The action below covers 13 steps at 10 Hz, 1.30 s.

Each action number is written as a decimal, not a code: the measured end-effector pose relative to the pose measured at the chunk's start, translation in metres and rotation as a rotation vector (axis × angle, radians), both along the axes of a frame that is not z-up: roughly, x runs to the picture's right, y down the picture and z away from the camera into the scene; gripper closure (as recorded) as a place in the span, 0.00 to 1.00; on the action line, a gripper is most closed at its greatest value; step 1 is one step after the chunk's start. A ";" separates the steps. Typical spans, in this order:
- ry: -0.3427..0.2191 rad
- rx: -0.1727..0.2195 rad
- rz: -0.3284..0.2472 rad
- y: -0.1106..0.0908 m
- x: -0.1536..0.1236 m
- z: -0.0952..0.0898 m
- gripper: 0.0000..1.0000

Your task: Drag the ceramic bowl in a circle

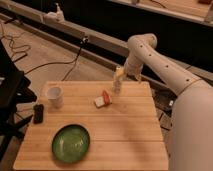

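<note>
The ceramic bowl [71, 143] is a wide, shallow, glossy green dish with a darker rim. It rests on the wooden table [130, 135] near the front left corner. My gripper [117, 88] hangs at the table's far edge, well away from the bowl, toward the back and right. It points down and is open, with nothing between its fingers. The white arm [150, 57] reaches in from the right.
A white cup [54, 96] stands at the table's left side, with a small black object [38, 113] lying in front of it. A small red and white item [103, 100] lies just left of the gripper. Cables run across the floor behind the table.
</note>
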<state>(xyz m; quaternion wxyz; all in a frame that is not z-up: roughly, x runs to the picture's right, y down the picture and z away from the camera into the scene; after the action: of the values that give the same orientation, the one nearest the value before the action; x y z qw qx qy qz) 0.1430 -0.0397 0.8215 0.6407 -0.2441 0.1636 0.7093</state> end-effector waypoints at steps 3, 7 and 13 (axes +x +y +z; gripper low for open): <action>-0.088 -0.007 -0.046 0.036 -0.035 -0.022 0.20; -0.219 -0.033 -0.207 0.121 -0.109 -0.042 0.20; -0.343 -0.058 -0.391 0.191 -0.179 -0.053 0.20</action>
<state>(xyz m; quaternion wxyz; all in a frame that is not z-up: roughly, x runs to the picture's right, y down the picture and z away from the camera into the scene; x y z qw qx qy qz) -0.0364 0.1510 0.7686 0.7767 -0.3430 0.1170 0.5151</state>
